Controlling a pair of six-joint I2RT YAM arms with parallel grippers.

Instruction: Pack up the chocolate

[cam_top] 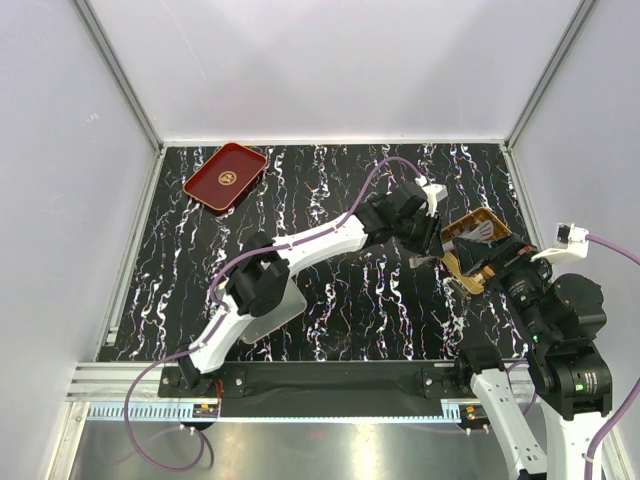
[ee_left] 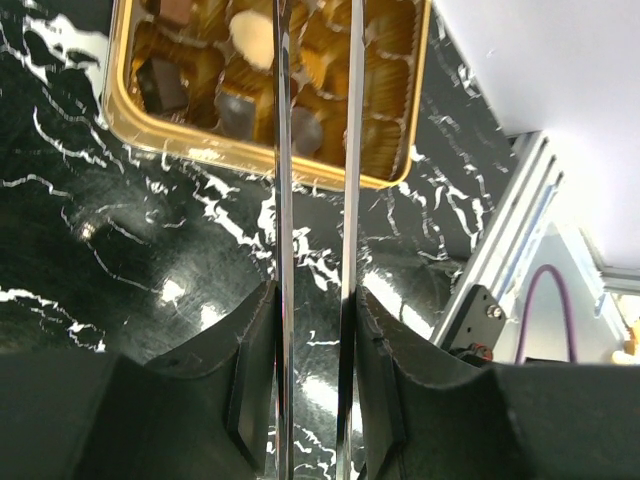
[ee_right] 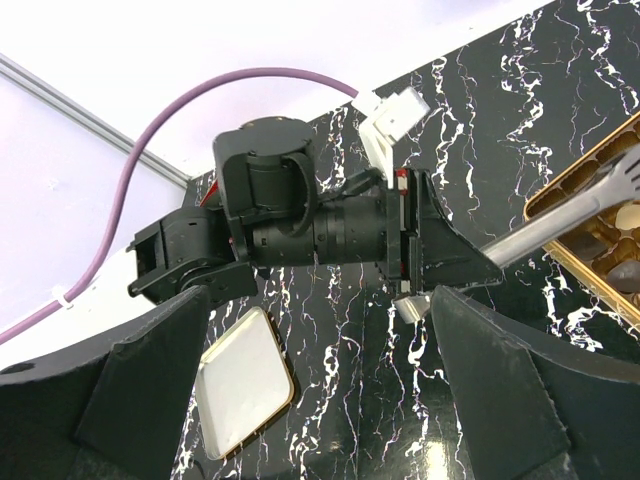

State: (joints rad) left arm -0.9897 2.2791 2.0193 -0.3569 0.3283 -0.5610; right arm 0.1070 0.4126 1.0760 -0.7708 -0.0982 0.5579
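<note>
The chocolate (ee_left: 250, 35) is small dark, tan and cream pieces lying in the cups of a gold compartmented box (ee_left: 130, 110) at the table's right side (cam_top: 480, 245). My left gripper (ee_left: 315, 300) is shut on a pair of metal tongs (ee_left: 283, 200), whose blades reach over the box and pass out of the wrist view's top. From above, the left gripper (cam_top: 432, 240) sits at the box's left edge. My right gripper (cam_top: 488, 277) hovers open at the box's near side, holding nothing (ee_right: 320, 300). The right wrist view shows the tongs (ee_right: 560, 225) over the box rim (ee_right: 570, 190).
A red tray (cam_top: 225, 176) lies at the back left of the black marbled table. A white gold-rimmed tray (ee_right: 245, 395) lies flat near the left arm's base, partly under the arm (cam_top: 275, 315). Metal frame posts line the table's edges (ee_left: 500, 270).
</note>
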